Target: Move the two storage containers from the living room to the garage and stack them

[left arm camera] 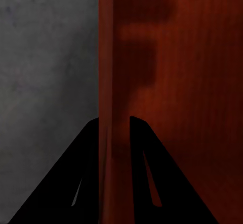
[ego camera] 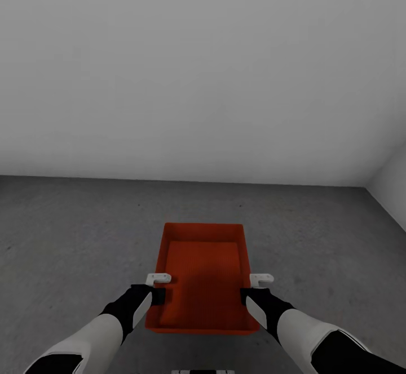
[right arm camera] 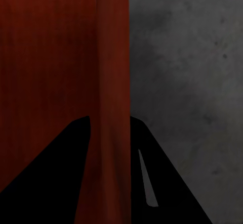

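An orange-red open-top storage container (ego camera: 203, 284) sits low in front of me over the dark grey speckled floor (ego camera: 84, 239) of the garage. My left gripper (ego camera: 160, 286) is shut on its left side wall, and my right gripper (ego camera: 252, 286) is shut on its right side wall. In the left wrist view the two dark fingers straddle the thin red wall (left arm camera: 114, 133), with the ribbed inside of the container (left arm camera: 177, 82) on one side and the floor (left arm camera: 45, 57) on the other. The right wrist view shows the same pinch on the opposite wall (right arm camera: 110, 128). I cannot tell whether the container touches the floor.
A plain white wall (ego camera: 203, 70) stands a short way ahead, meeting a second white wall (ego camera: 392, 188) in a corner at the right. Bare concrete spreads to the left and right of the container.
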{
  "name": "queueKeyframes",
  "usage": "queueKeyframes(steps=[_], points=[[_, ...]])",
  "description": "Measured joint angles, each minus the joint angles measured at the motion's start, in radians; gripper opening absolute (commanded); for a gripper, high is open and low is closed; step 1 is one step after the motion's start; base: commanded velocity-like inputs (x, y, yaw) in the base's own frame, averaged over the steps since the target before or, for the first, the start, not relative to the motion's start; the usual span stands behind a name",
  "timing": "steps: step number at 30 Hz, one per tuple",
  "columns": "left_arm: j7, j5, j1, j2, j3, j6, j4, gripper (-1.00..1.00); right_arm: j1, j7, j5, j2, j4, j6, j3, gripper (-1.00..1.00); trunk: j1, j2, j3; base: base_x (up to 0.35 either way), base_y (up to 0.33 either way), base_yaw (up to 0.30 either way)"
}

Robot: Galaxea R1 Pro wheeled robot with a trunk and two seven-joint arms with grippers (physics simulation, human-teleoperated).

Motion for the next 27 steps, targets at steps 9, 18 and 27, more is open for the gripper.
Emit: queueKeyframes(steps=[9,18,27], points=[[0.0,0.0,0.0,0.0,0.0,0.0,0.0,-1.0,0.0,0.0,0.0,0.0,0.0,0.001,0.001,-1.0,0.035,-0.063,-0.028,0.0,0.0,0.0],[0.0,0.0,0.0,0.0,0.0,0.0,0.0,-1.0,0.0,0.0,0.0,0.0,0.0,0.0,0.0,-1.0,0.069,-0.126,-0.057,0.0,0.0,0.0],[0.0,0.0,0.0,0.0,0.0,0.0,0.0,-1.0,0.0,0.0,0.0,0.0,0.0,0.001,0.0,-1.0,0.104,-0.189,-0.085,0.0,0.0,0.0]])
